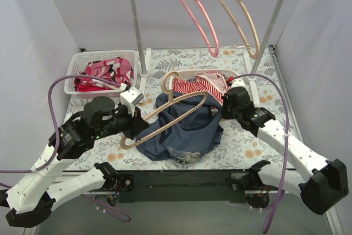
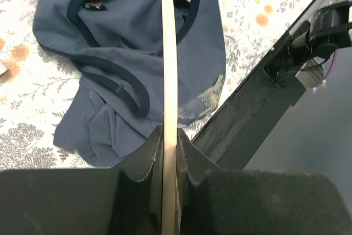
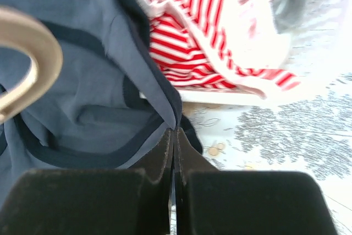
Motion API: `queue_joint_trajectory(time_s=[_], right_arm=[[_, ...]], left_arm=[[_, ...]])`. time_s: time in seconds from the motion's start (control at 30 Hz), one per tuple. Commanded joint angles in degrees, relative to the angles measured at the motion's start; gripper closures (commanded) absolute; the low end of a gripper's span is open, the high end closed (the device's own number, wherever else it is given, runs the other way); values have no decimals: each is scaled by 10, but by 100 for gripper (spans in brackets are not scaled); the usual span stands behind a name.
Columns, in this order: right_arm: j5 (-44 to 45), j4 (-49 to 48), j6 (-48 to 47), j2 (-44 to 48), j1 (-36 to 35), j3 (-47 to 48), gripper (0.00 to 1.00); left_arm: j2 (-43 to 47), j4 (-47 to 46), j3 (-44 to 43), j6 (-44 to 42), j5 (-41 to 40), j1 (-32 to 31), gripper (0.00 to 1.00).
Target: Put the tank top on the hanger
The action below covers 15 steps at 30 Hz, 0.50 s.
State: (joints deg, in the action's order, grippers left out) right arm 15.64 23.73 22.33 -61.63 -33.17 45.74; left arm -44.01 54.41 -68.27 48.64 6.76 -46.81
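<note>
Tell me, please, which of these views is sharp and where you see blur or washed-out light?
Top external view: even, soft light, everything sharp, with clear folds on the tank top. Left wrist view: the cloth is crisp, but the left tool clamping the hanger is dark and soft. Right wrist view: the striped garment is blurred and washed out toward the upper right.

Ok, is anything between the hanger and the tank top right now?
Nothing visible. The hanger, clamped in the left gripper, lies directly over the tank top, whose edge the right gripper pinches. The striped garment sits beside it, not between.
</note>
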Motion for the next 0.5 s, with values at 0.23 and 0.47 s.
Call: queue_joint_trajectory(time_s=[0.23,0.47], right_arm=[[3,33,-10,-5,24,-13,89],[-13,16,-45,21,7,40,58]], left_arm=[[-6,-10,15,-1,-6,-22,100],[-27,-3,8,14,-83,-23,100]])
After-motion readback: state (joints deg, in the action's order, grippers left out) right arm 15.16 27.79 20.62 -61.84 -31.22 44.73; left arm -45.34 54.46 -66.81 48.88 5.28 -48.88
